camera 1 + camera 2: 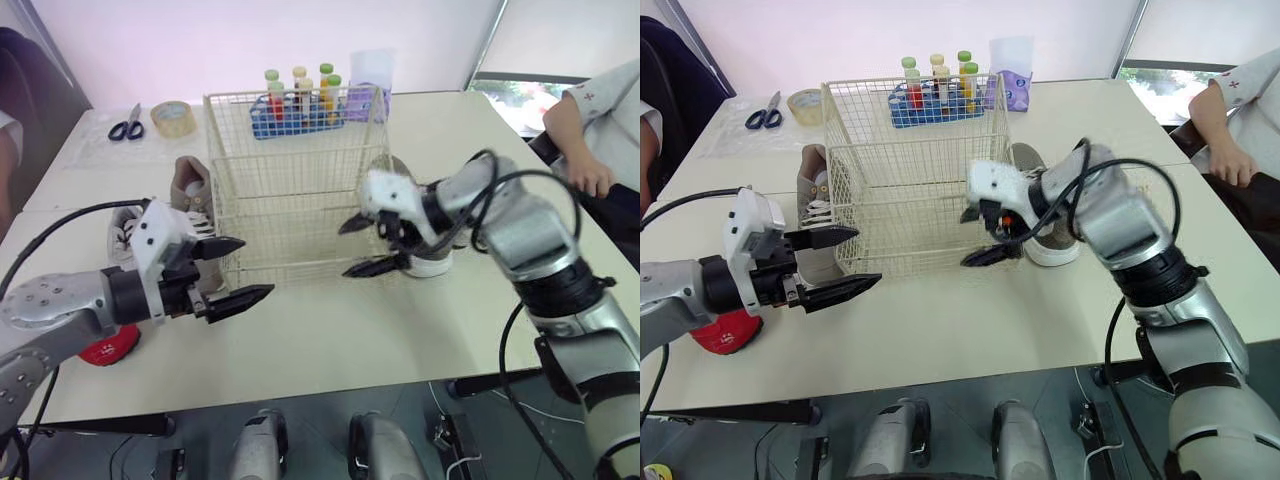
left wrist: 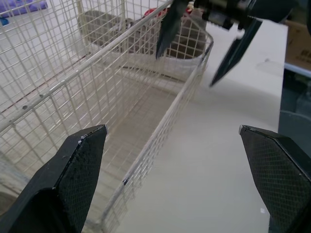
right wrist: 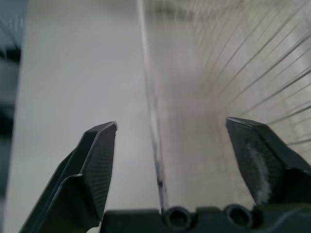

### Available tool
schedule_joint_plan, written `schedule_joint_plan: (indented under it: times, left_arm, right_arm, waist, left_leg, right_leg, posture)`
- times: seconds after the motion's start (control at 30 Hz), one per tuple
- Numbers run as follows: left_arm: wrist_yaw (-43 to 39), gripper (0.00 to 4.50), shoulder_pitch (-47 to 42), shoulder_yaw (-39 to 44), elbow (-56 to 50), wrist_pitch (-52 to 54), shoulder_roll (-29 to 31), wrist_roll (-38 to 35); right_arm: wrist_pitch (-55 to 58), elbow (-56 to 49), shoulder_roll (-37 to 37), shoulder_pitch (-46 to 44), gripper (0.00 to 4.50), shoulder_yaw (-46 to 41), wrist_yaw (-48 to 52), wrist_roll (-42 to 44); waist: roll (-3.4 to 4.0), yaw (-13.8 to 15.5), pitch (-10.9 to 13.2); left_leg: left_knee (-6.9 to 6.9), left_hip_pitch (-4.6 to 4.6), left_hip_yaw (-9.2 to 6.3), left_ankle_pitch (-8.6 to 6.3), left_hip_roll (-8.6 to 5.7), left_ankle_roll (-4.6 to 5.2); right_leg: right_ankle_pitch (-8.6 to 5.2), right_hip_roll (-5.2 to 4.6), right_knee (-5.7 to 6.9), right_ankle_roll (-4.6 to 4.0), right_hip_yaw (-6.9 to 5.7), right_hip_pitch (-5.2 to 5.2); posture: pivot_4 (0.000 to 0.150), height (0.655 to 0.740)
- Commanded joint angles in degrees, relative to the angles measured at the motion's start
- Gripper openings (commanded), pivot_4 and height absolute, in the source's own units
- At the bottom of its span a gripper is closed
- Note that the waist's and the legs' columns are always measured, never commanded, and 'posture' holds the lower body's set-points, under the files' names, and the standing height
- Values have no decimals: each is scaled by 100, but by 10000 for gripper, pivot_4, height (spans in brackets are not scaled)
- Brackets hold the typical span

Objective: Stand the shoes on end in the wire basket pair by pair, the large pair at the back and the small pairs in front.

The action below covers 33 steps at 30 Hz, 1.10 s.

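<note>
The left gripper [image 1: 252,267] hovers over the tabletop [image 1: 330,340] just off the front left corner of the wire basket [image 1: 300,190], its two black fingers spread wide and holding nothing; in its wrist view the basket's front wall runs away between the fingertips. The right gripper [image 1: 348,249] is at the basket's front right corner, fingers also wide apart and empty, and in its wrist view a wire edge of the basket passes up between the two fingers [image 3: 95,160], one over bare tabletop and the other on the mesh side. Whether it touches the wire I cannot tell. Just behind the right gripper a grey shoe [image 1: 1050,248] with a white sole lies on the tabletop beside the basket's right wall, partly hidden by the arm. On the other side a beige shoe [image 1: 188,188] with white laces sits against the basket's left wall, a white shoe [image 1: 124,232] lies just beside it, and a red shoe [image 1: 106,346] rests under the left arm near the tabletop's front edge. Behind the basket stand a blue rack of bottles [image 1: 292,112], a roll of tape [image 1: 173,118] and scissors [image 1: 127,126]. A person's hand [image 1: 592,176] rests at the far right.
</note>
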Motion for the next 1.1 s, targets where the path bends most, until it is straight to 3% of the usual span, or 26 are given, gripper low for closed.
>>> schedule_joint_plan:
  times: [0.03, 0.2, 0.23, 0.3, 0.37, 0.47, 0.7, 1.1]
  left_arm:
    - [293, 45000, -244, 315, 50, -54, -255, -727]
    - [980, 45000, -808, -8, 270, -218, -960, -1196]
    - [1033, 45000, -885, -64, 297, -213, -1068, -1239]
    - [1093, 45000, -999, -292, 301, -181, -1256, -1198]
    - [1108, 45000, -1034, -521, 305, -182, -1411, -1061]
    - [1141, 45000, -887, -648, 235, -162, -1540, -1106]
    - [1354, 45000, -524, -871, -248, -103, -1582, -1198]
    - [1358, 45000, -190, -983, -415, -51, -1286, -926]
  right_arm:
    - [1251, -297, -161, -599, 35805, -1373, -723, 514]
    - [1710, -403, 339, -390, 35805, -3290, -2394, 653]
    - [1586, -511, 483, -225, 38505, -3612, -2634, 719]
    - [1497, -903, 713, 489, 44343, -4118, -3048, 755]
    - [1308, -1505, 729, 1658, 44768, -4161, -3136, 784]
    - [909, -1794, 1213, 2388, 44768, -4429, -3869, 783]
    - [-164, -1970, 1639, 3753, 44768, -4248, -4220, 1042]
    - [-1593, -73, 1616, 3919, 44768, -3323, -4602, 738]
  waist:
    - [-1, 1, 0]
    - [-26, 16, -16]
    - [-30, 14, -18]
    - [-36, 19, -24]
    - [-41, 84, -28]
    - [-23, 99, -20]
    - [-13, 109, -26]
    - [-11, 93, -26]
  left_leg:
    - [1, 1, -1, 0, 0, 0]
    - [5, 9, -8, 0, -1, 1]
    - [9, 8, -9, 1, -1, 3]
    - [14, 7, -8, 2, -3, 5]
    - [11, 8, -12, 3, -4, 7]
    - [3, 5, -9, 1, -5, 9]
    - [6, 21, -20, 9, -1, 13]
    - [7, 19, -18, 26, -2, 30]
  right_leg:
    - [0, 0, 0, 0, 0, 1]
    - [-1, 1, -1, -4, -1, 15]
    - [0, 1, -1, -3, -1, 18]
    - [1, 1, 0, -1, 0, 21]
    - [8, 2, -2, 12, 0, 26]
    - [7, 3, -4, 14, 2, 19]
    - [6, 16, 9, 8, 11, 24]
    - [20, 16, -14, -45, 16, 25]
  posture:
    - [1500, 7400]
    - [1500, 7400]
    - [1500, 7400]
    - [1500, 7400]
    - [1500, 7400]
    - [1500, 7400]
    - [1500, 7400]
    - [1500, 7400]
